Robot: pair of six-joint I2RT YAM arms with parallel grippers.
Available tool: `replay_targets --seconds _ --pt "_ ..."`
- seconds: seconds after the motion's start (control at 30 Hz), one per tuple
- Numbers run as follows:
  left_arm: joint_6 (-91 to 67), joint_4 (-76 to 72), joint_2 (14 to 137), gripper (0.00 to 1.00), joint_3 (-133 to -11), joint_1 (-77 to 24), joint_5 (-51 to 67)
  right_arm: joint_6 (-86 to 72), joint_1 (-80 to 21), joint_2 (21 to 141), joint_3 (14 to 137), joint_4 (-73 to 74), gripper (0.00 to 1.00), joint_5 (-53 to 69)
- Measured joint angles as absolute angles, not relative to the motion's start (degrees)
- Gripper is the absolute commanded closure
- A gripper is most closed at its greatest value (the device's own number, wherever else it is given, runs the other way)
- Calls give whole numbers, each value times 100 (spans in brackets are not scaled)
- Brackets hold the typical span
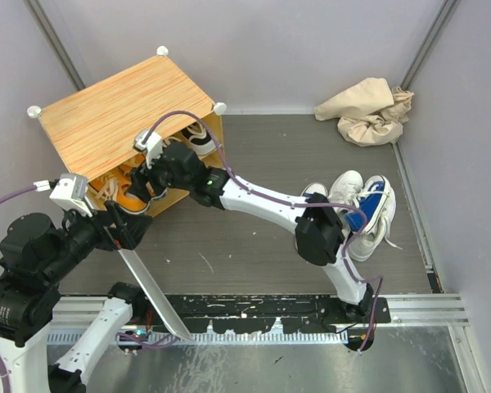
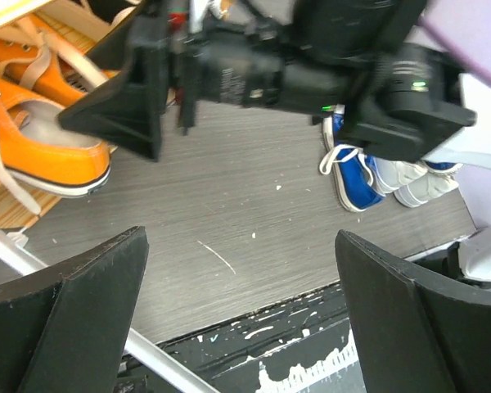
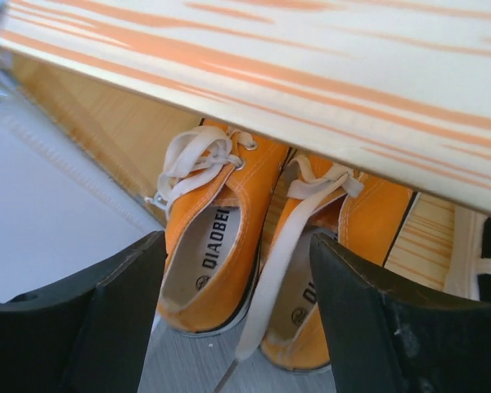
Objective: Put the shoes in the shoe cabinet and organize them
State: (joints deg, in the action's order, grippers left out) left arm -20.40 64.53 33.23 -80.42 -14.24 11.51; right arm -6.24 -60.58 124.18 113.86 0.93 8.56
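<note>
1. The job is partly done. Two orange shoes point(image 3: 204, 246) sit side by side inside the shoe cabinet point(image 1: 123, 106), at the upper left of the top view.
2. A black shoe point(image 1: 200, 141) with a white sole peeks out of the cabinet's right end too.
3. The blue shoes point(image 1: 375, 205) and white shoes point(image 1: 348, 184) lie in a heap on the table point(image 1: 254, 155) at the right, well apart from the cabinet. I think they are what is left to put away.
4. The right claw point(image 3: 237, 246) is at the cabinet's mouth. Its fingers are wide apart and hold nothing. The orange shoes lie just past it.
5. The left claw point(image 2: 241, 246) hangs over the table, fingers apart and empty.
</note>
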Motion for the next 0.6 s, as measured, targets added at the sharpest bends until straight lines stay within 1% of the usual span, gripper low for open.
replay_targets --seconds 0.27,0.37,0.53,0.6 --pt "-2187 6751 3269 2 -7828 -1424 576 -587 -6051 11102 10425 -508 21 967" --pt "-2287 6792 3277 2 -7787 -1426 342 -569 -6049 10864 10324 -554 25 836" --pt "-2462 6829 3398 2 -7870 -1428 97 -552 -6014 10862 10090 -469 34 742" --pt "-2515 6855 3485 2 -7913 -1428 30 -528 -6012 10923 9900 -458 35 832"
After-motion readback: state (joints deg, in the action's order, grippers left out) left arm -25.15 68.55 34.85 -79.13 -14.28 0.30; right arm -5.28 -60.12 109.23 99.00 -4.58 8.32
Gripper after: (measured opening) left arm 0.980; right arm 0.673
